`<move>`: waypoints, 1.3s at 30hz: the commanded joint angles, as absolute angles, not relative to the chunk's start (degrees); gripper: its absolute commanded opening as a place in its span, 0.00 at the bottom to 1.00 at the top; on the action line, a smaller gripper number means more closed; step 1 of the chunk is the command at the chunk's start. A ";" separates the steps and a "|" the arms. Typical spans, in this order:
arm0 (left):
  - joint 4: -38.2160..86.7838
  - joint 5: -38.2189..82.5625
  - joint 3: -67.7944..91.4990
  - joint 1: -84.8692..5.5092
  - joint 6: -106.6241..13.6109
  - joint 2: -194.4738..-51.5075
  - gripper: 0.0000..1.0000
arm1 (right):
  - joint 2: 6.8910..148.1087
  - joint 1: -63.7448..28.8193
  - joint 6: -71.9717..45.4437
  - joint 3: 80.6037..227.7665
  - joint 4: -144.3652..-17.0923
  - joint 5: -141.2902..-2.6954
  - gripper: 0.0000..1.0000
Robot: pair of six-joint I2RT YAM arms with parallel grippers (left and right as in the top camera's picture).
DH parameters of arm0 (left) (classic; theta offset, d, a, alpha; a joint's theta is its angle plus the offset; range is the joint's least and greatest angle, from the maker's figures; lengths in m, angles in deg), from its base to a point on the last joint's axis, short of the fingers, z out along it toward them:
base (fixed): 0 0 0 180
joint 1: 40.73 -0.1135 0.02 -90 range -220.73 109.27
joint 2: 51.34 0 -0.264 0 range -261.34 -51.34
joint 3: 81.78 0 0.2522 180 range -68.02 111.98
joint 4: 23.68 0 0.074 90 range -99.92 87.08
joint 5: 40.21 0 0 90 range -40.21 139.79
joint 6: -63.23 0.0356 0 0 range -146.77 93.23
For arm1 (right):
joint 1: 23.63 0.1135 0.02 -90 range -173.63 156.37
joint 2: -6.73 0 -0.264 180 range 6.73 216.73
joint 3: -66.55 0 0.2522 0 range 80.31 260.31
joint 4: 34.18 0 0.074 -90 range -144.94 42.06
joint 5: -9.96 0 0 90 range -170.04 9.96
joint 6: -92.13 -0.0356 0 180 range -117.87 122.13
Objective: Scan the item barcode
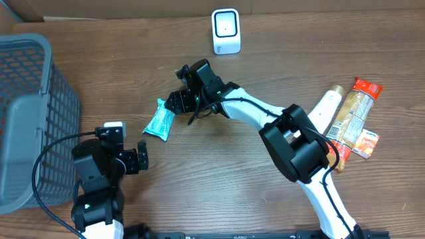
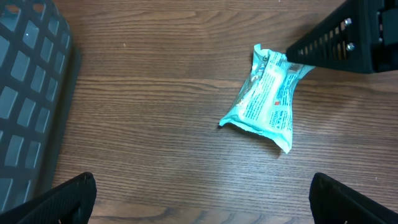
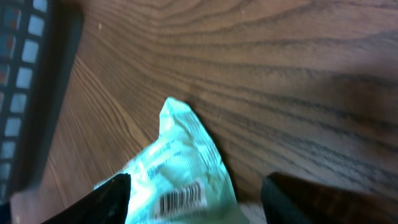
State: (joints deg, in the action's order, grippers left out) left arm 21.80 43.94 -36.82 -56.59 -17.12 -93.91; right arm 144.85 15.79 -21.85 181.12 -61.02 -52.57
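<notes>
The right gripper (image 3: 196,193) stands with its 2 fingers spread, 1 on each side of the teal packet (image 2: 267,102). In the wrist view the packet sits in the gap, its left edge close to 1 finger and clear wood showing before the other, so nothing is pinched yet. In the overhead view the gripper is at the packet's upper end, the end nearer the scanner (image 1: 226,31).

The packet lies flat on the table (image 1: 279,60), much nearer the basket (image 1: 26,79) on the left than the other goods (image 1: 352,119) on the right. Its barcode (image 3: 183,200) faces up, right under the wrist camera. The scanner stands upright at the far edge, well apart from the packet.

The left gripper (image 2: 202,190) hangs near the front edge with its fingers wide apart and nothing between them; its camera looks at the packet from a distance.

The step in hand looks like the pick-up: the scan itself has not begun. Next, the fingers must press on the crinkly end firmly enough that it does not slip. Then the packet must be lifted, carried to the scanner and turned so the barcode faces its window.
</notes>
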 commanded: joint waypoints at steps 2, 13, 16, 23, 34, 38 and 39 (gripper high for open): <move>21.58 43.11 -36.91 -56.87 -16.03 -94.04 1.00 | 148.57 16.08 -25.96 181.93 -61.35 -53.56 0.62; 21.61 43.11 -36.91 -56.87 -16.03 -94.04 1.00 | 148.72 16.38 -28.13 181.95 -70.79 -48.97 0.19; 21.58 43.11 -36.91 -56.89 -16.03 -94.04 1.00 | 148.59 15.75 -28.13 181.98 -70.82 -47.76 0.04; 21.61 43.11 -36.91 -56.89 -16.03 -94.04 1.00 | 144.11 12.51 -28.08 181.98 -75.38 -49.67 0.04; 21.61 43.11 -36.91 -56.89 -16.03 -94.04 1.00 | 133.99 6.13 -28.30 181.98 -103.76 -60.66 0.04; 21.61 43.13 -36.91 -56.87 -16.03 -94.04 1.00 | 134.03 5.89 -28.19 181.91 -110.31 -60.44 0.13; 21.61 43.13 -36.91 -56.89 -16.03 -94.04 0.99 | 134.03 6.07 -26.38 181.91 -111.49 -59.94 0.24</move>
State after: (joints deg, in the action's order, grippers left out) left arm 21.80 43.94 -36.82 -56.59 -17.12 -93.91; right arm 135.67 5.00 -27.80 182.28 -110.20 -59.37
